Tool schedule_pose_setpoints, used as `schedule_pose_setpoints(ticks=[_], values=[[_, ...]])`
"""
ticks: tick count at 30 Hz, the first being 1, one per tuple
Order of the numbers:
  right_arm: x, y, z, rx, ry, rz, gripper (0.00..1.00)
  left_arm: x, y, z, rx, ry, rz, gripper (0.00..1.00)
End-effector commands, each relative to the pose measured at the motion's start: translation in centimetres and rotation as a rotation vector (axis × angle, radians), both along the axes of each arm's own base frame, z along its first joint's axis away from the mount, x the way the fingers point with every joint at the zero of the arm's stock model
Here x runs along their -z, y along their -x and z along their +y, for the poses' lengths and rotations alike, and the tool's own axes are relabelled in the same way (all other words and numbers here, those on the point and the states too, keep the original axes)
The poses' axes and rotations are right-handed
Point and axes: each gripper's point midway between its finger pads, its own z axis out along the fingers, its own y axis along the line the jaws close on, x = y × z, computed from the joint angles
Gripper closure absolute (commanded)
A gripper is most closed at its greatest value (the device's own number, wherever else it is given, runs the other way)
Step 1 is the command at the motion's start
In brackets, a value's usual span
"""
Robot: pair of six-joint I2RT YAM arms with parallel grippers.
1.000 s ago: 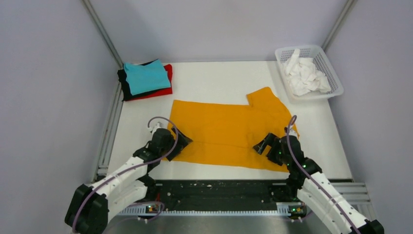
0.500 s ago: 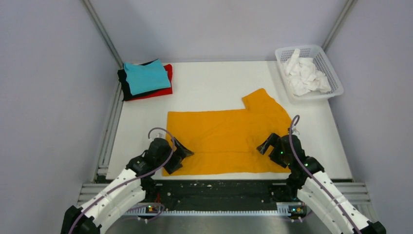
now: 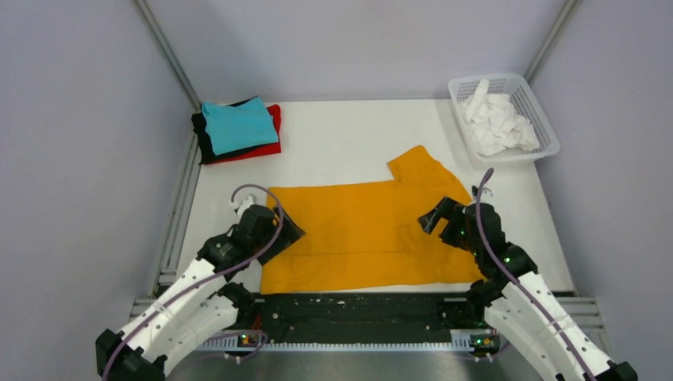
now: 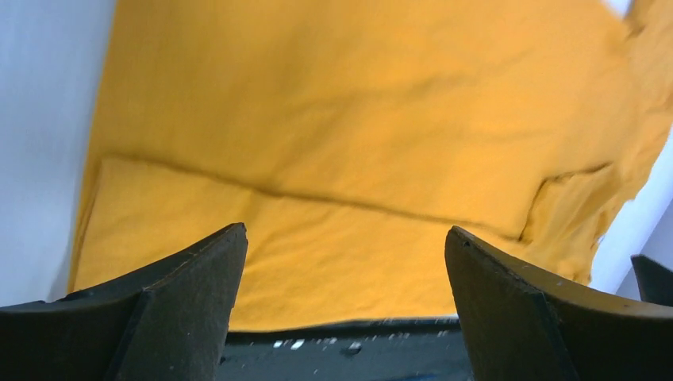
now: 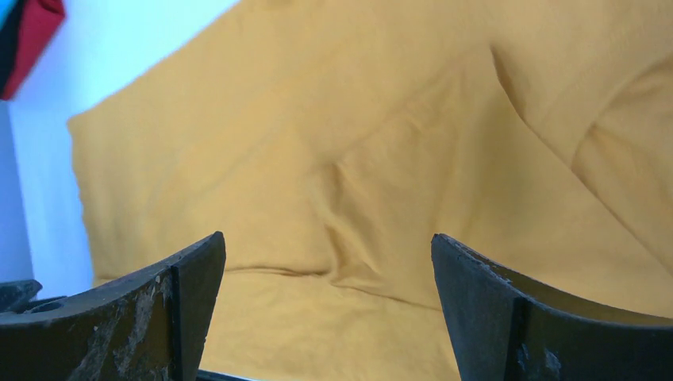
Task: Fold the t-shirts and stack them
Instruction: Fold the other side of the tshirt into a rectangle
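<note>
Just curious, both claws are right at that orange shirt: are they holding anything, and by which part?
Nothing is held. The left gripper and right gripper both stand open over the orange t-shirt, which lies spread on the table.

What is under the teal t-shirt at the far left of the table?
Under the teal t-shirt a black t-shirt and a red t-shirt show only their edges. The teal one covers the rest, so anything more beneath cannot be seen.
</note>
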Motion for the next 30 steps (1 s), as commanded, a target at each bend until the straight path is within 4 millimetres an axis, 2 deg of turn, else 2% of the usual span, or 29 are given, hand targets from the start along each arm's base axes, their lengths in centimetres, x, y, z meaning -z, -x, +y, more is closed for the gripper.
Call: schedule_pose_setpoints(ticks=[1, 5, 8, 10, 13, 16, 18, 21, 24, 27, 30], values=[[-6.8, -4.1, 1.1, -0.022, 0.001, -0.211, 0.01, -5.1, -5.7, 2.5, -0.108, -0.185, -0.197, 0.01], [-8.2, -7.4, 1.5, 0.0, 0.042, -0.257, 0.01, -8.2, -10.2, 4.4, -0.21, -0.306, -0.272, 0.01], [-8.8, -9.7, 2.2, 0.009, 0.045, -0.291, 0.01, -8.4, -14.5, 6.1, -0.247, -0.295, -0.3, 0.01], [-8.8, -10.6, 2.7, -0.001, 0.042, -0.304, 0.01, -7.2, -17.0, 8.0, -0.275, -0.289, -0.262, 0.01], [-8.5, -10.9, 3.6, -0.06, 0.053, -0.313, 0.01, -4.9, -19.4, 11.5, -0.346, -0.393, -0.158, 0.01], [-7.6, -10.8, 3.1, -0.061, 0.09, -0.299, 0.01, -2.6, -22.3, 12.8, -0.314, -0.447, -0.12, 0.01], [-7.1, -10.6, 2.8, -0.056, 0.103, -0.291, 0.01, -1.0, -23.7, 12.3, -0.259, -0.39, -0.084, 0.01], [-6.8, -10.2, 2.5, -0.075, 0.135, -0.288, 0.01, 0.2, -25.0, 11.4, -0.176, -0.345, -0.053, 0.01], [-6.7, -9.9, 2.2, -0.069, 0.14, -0.292, 0.01, 2.1, -25.1, 10.8, -0.113, -0.335, 0.018, 0.01], [-6.6, -9.5, 2.4, -0.083, 0.132, -0.295, 0.01, 3.8, -25.2, 9.5, -0.054, -0.286, 0.081, 0.08], [-6.7, -9.5, 1.9, -0.066, 0.142, -0.301, 0.01, 5.2, -24.9, 9.1, -0.043, -0.275, 0.125, 0.15]])
